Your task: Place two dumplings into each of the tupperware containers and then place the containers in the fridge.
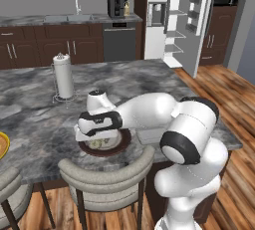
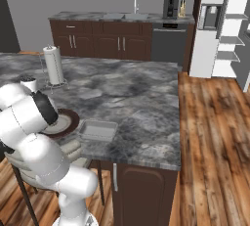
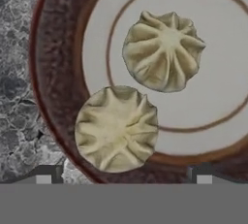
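Start at the left of the hand view: bare marbled counter [image 3: 19, 72], then the dark rim of the brown plate [image 3: 53, 72], then its pale centre. Two dumplings lie on that plate. The near dumpling [image 3: 116, 128] sits half on the rim, half on the pale centre, directly above the gap between the two fingertips. The far dumpling [image 3: 162, 51] sits further in, up and to the right, just clear of the first.

Your gripper [image 3: 123, 179] is spread wide with nothing between its fingers; the left fingertip [image 3: 43, 178] and the right one stand outside the near dumpling on either side. So the near dumpling lies straight ahead along the hand's line, roughly centred. It is round and pleated, with no long axis, so no wrist turn looks necessary; a straight descent should bracket it.

From the right base view, the clear container [image 2: 97, 131] rests on the counter just right of the plate, empty as far as you can tell. Further right and back, the fridge [image 2: 215, 29] stands open.
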Motion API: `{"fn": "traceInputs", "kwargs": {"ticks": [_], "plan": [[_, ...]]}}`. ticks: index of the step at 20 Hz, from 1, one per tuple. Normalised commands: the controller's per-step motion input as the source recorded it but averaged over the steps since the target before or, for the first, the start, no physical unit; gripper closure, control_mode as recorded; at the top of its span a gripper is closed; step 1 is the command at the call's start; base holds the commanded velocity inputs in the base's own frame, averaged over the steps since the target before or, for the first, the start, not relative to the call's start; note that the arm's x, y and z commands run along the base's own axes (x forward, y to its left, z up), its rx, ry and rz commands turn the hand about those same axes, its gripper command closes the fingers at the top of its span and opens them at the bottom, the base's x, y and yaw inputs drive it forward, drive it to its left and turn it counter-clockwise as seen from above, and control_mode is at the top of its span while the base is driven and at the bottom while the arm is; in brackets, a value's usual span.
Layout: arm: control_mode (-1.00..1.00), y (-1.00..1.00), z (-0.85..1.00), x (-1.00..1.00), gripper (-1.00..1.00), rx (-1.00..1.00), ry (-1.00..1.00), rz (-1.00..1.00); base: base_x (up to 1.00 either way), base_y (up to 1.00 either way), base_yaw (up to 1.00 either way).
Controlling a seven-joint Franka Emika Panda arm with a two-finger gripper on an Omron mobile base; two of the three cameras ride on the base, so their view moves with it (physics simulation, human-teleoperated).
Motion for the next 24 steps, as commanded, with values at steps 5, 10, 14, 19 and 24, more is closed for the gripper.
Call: {"fn": "traceInputs", "kwargs": {"ticks": [5, 10, 14, 19, 24], "plan": [[-1.0, 0.07, -0.27, 0.23, -1.0, 0.0, 0.0, 0.0, 0.0, 0.0, 0.0], [-1.0, 0.09, -0.22, 0.07, 1.0, 0.0, 0.0, 0.0, 0.0, 0.0, 0.0], [-1.0, 0.0, 0.02, 0.01, 1.0, 0.0, 0.0, 0.0, 0.0, 0.0, 0.0], [-1.0, -0.4, 0.44, 0.0, 1.0, 0.0, 0.0, 0.0, 0.0, 0.0, 0.0], [-1.0, -0.98, 0.15, 0.0, 1.0, 0.02, 0.0, 0.0, 0.0, 0.0, 0.0]]}}
